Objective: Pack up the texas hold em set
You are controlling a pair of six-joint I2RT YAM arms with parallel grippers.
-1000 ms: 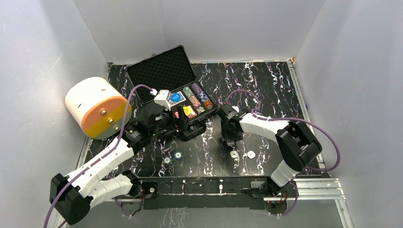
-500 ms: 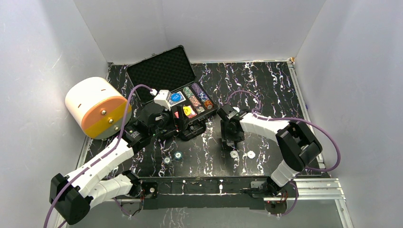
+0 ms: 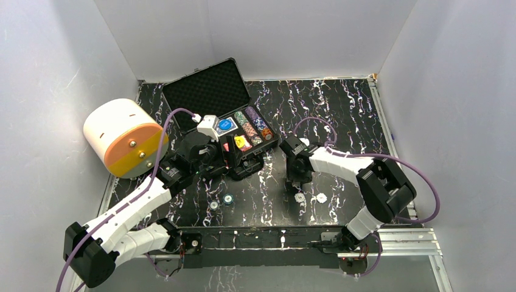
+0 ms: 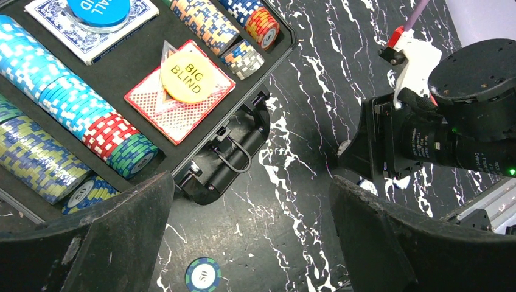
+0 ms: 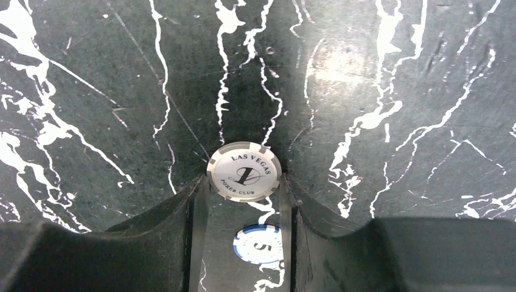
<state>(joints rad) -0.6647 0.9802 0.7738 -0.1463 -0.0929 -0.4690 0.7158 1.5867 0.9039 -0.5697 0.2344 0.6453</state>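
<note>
Top view: case [image 3: 210, 91] sits upper centre-left on the table [image 3: 341, 109]. Lid open, foam inside, tray full of chip rows [image 3: 252, 125]. White-and-orange cylinder [image 3: 125, 137] at far left. Left gripper [image 3: 224, 161] is at the case's front edge. Right gripper [image 3: 298, 182] points down at centre, right of the case. Loose on the table: two dark chips [image 3: 228, 199] lower centre, two pale chips [image 3: 320, 197] just below the right gripper. Jaw states unreadable here.

Left wrist view: left gripper's fingers [image 4: 91, 243] are wide apart with nothing between them. Tray detail the top view lacks: a yellow button [image 4: 185, 78] marked BIG BLIND on a red card deck [image 4: 182, 115], and a blue button [image 4: 100, 7] on a blue card deck [image 4: 61, 27]. Handle [image 4: 228, 161] is on the front wall. A green chip [image 4: 202, 275] lies on the table at bottom centre.

Right wrist view: right gripper's jaws are narrowed, one just beside each edge of a grey chip [image 5: 244, 171] marked LAS VEGAS POKER CLUB, flat on the table at the tips. Can't tell if they pinch it. A blue-white chip [image 5: 260, 243] marked 5 lies further back between the fingers; it is most likely one of the two pale chips in the top view.
</note>
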